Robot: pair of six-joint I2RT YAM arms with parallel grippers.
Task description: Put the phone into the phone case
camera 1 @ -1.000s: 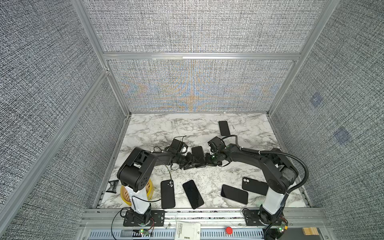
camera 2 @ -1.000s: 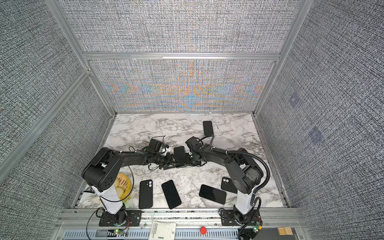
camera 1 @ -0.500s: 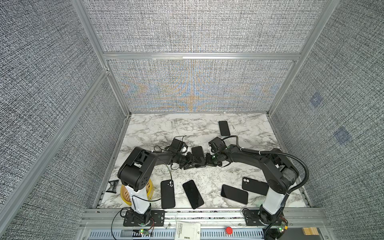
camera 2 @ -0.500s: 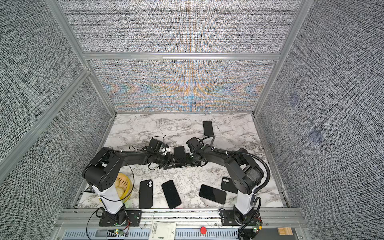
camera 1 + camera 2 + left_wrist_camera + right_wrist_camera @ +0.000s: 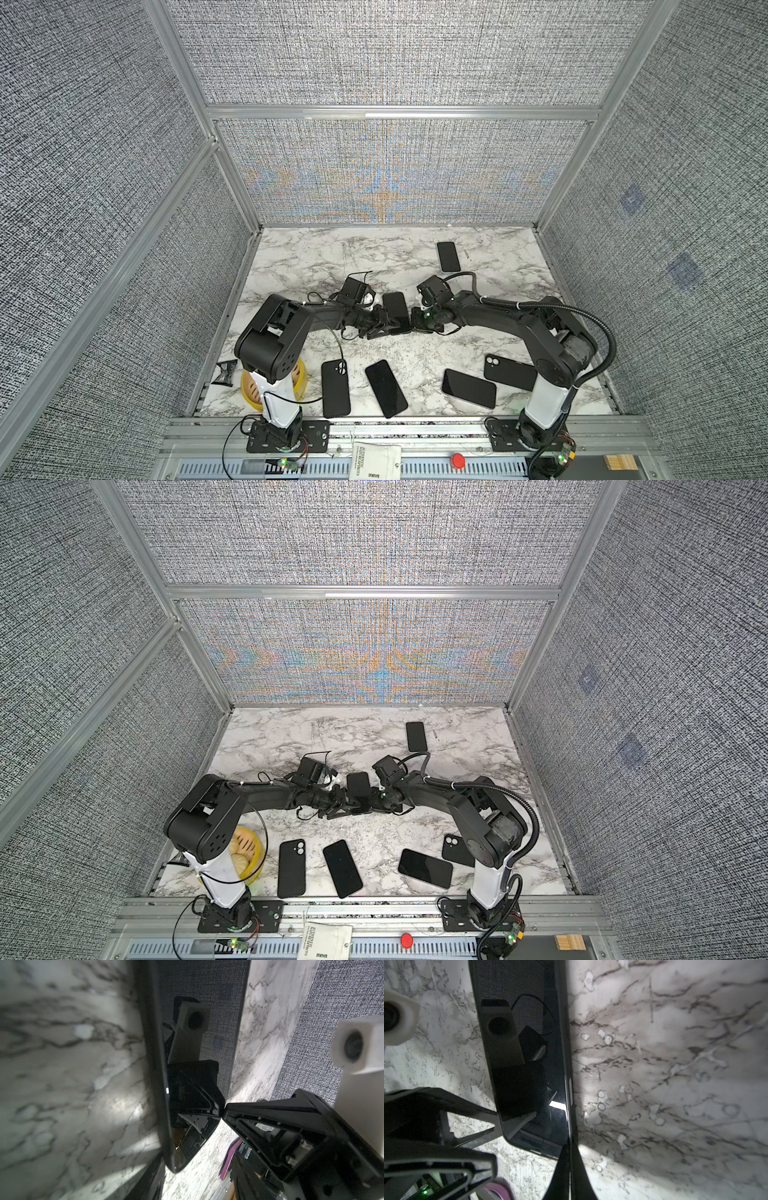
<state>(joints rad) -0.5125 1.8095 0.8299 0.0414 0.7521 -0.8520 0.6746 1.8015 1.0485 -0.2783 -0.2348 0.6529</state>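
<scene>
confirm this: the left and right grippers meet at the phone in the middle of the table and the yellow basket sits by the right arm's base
Not quite. The yellow basket sits by the left arm's base, not the right's; both top views show it. The rest holds: the left gripper and right gripper meet at the phone in the middle of the table.

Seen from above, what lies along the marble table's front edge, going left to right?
yellow basket → lens-side-up phone or case → black phone → second black phone → second lens-side-up phone or case
</scene>
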